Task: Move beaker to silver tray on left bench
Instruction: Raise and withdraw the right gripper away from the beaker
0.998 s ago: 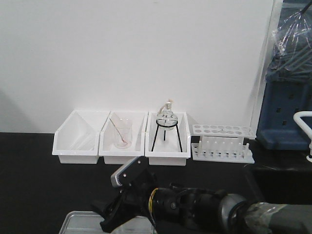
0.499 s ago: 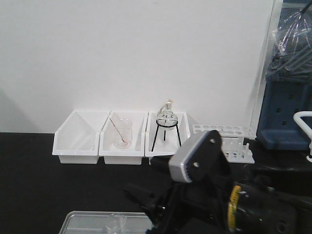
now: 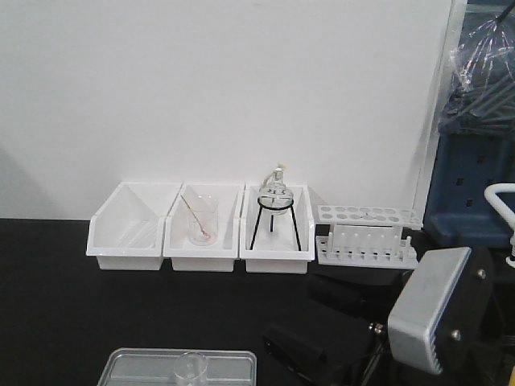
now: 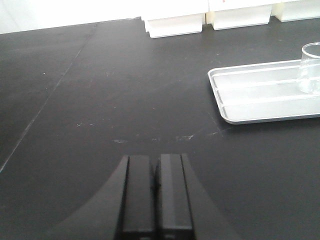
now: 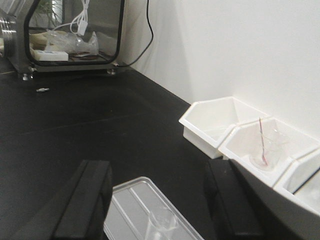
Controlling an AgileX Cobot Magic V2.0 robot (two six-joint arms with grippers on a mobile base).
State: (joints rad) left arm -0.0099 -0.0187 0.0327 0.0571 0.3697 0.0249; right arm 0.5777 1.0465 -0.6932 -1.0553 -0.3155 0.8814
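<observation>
The small clear beaker (image 3: pixel 191 368) stands upright in the silver tray (image 3: pixel 137 363) on the black bench top (image 3: pixel 72 314), at the bottom edge of the front view. My right gripper (image 5: pixel 160 200) is open, and its two dark fingers (image 5: pixel 87 200) frame the beaker (image 5: pixel 161 225) and tray (image 5: pixel 127 202) from above and behind without touching them. The right arm's housing (image 3: pixel 430 318) sits at the lower right. My left gripper (image 4: pixel 156 172) is shut on nothing, low over the bench, left of the tray (image 4: pixel 260 100) and beaker (image 4: pixel 311 67).
Three white bins (image 3: pixel 129 229) line the back wall; one holds a beaker with a pinkish rod (image 3: pixel 202 219), another a flask on a black tripod (image 3: pixel 275 207). A white tube rack (image 3: pixel 367 235) stands to their right. A glass-fronted cabinet (image 5: pixel 70 32) sits at the bench's far end.
My right gripper has let go of the beaker in the tray and drawn back up and to the right. The beaker stays standing in the tray.
</observation>
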